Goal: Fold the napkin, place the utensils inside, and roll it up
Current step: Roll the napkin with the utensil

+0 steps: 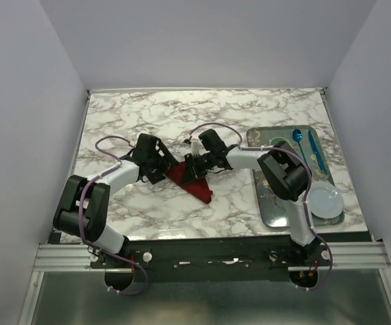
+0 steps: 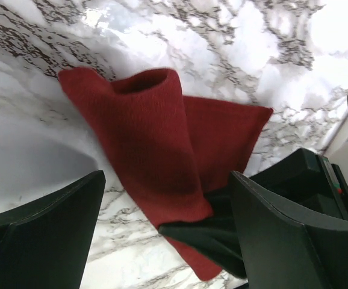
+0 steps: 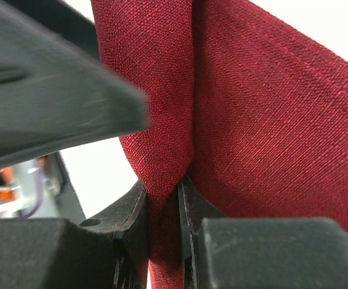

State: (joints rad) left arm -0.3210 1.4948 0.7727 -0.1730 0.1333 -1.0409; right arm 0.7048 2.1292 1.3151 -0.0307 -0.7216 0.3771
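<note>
The dark red napkin [image 1: 194, 183] lies bunched mid-table between both arms. In the left wrist view the napkin [image 2: 156, 144] is a loose tube with an open end at the top, over a flatter layer. My left gripper [image 1: 166, 166] stands open, and in its own view the gripper [image 2: 165, 232] straddles the napkin's near end without touching it. My right gripper [image 1: 192, 169] is shut on a raised fold of the napkin [image 3: 252, 120], pinched between its pads [image 3: 139, 211]. One right finger [image 2: 207, 238] shows as a dark wedge under the cloth. The utensils are on the tray at the right.
A shiny metal tray [image 1: 270, 210] sits at the right, bearing two blue cutlery pieces [image 1: 315, 150] and a white round dish [image 1: 324, 201]. White walls enclose the marble table [image 1: 148, 122] on three sides. The two grippers are very close together.
</note>
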